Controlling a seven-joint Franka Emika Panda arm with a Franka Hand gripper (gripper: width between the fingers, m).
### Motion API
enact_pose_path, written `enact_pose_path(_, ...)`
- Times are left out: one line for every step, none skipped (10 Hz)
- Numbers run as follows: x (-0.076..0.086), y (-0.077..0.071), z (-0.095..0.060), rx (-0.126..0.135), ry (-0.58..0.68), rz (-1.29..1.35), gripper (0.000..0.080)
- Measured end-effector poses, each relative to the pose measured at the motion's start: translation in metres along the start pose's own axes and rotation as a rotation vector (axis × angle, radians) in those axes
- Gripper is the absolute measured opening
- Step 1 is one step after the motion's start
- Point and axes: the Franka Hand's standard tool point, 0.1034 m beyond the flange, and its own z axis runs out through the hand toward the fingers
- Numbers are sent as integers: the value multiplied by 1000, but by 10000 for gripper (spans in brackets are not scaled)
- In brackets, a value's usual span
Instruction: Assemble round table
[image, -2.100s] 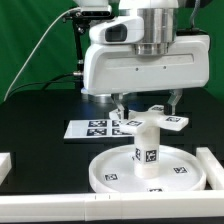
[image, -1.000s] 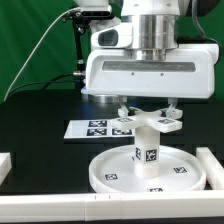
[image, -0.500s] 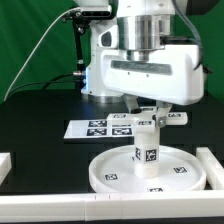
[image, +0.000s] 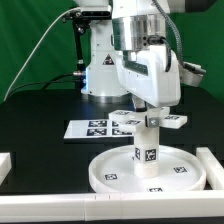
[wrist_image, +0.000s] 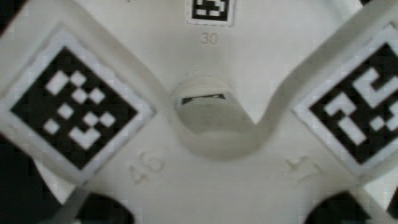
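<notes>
The large round rimmed disc lies on the black table at the front. The short cylindrical leg stands upright in its hub. The cross-shaped base sits flat on top of the leg. My gripper reaches straight down onto the base, with its fingers on either side of it, shut on it. In the wrist view the tagged base fills the picture with its central hub in the middle. My gripper shows only as dark fingertips at the picture's edge.
The marker board lies behind the disc. White straight rails lie at the exterior view's right and left edges. The arm's body and cables stand behind, before a green curtain.
My wrist has turned about its vertical axis over the last two seconds, turning the cross-shaped base on the leg. The disc and leg stay in place.
</notes>
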Motion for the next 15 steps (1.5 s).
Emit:
enact_pose_path(-1,-1,-2,-2,-5,-33,589)
enact_pose_path(-2,-4,-9,-1,-15,-62,638)
enact_pose_path(-2,-6,-17,2,-25,-150,646)
enact_pose_path(-3,-8,-24,6,-33,-246,646)
enact_pose_path(-3,-10,-31,18,-35,-390,646)
enact_pose_path(-3,-11,-32,25,-31,-538,649)
enact_pose_path(-5,-10,-29,22,-32,-687,649)
enact_pose_path(-10,-9,-28,-1,-38,-845,649)
enact_pose_path(-17,-10,-28,-12,-30,-900,649)
enact_pose_path(-18,-11,-28,5,-10,-971,649)
enact_pose_path(-16,-9,-28,1,-9,-1042,649)
enact_pose_path(-16,-10,-27,0,-9,-1073,649)
enact_pose_path(-14,-9,-27,-5,-5,-1188,649)
enact_pose_path(-9,-9,-27,-30,9,-1379,649)
enact_pose_path(-5,-9,-27,-49,14,-1494,649)
